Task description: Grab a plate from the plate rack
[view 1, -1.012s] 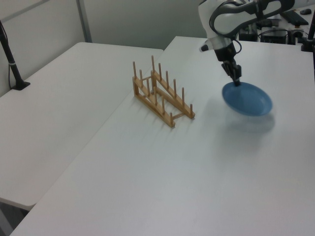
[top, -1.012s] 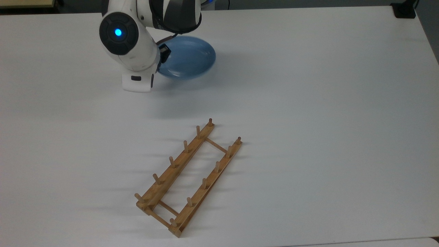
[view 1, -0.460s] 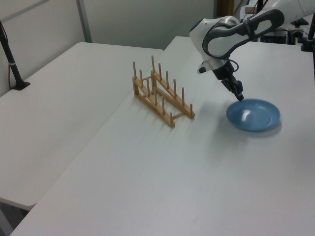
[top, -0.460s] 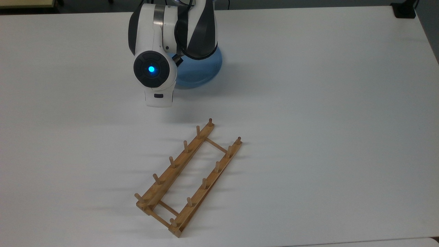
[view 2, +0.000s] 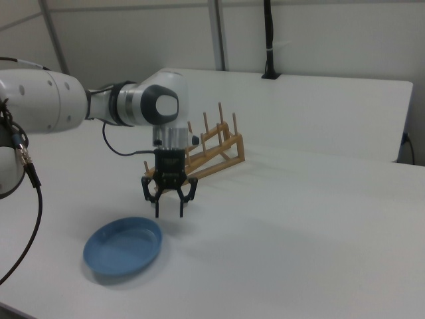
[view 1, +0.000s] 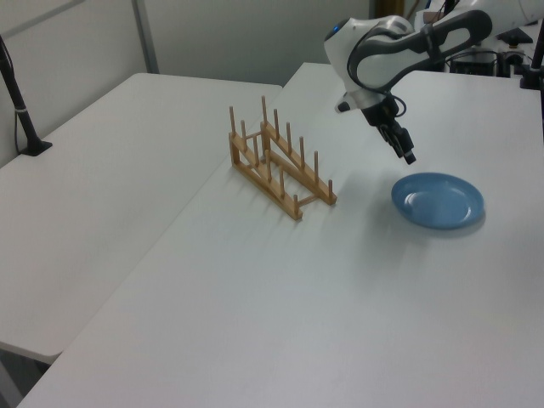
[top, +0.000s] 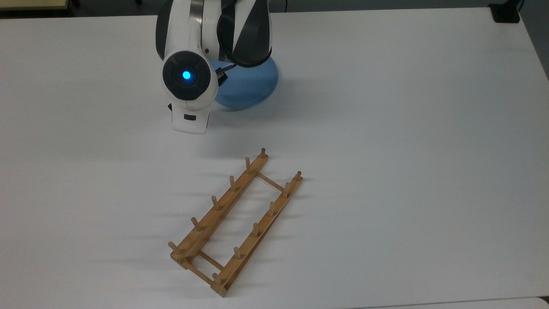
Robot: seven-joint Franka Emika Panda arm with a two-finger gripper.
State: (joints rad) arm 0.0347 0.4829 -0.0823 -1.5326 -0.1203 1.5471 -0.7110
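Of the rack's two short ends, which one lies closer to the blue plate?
The plate rack's end at upper right in the top view, at the crossbar between its last pegs, faces the plate. The other end lies at lower left, farther off.

The plate [view 1: 438, 201] looked like smooth, slightly glossy blue plastic, the plate rack [top: 235, 223] was of light-brown matt wood, the surface [top: 407, 128] was white and matt, and the arm's [view 2: 46, 103] shell was glossy white plastic.
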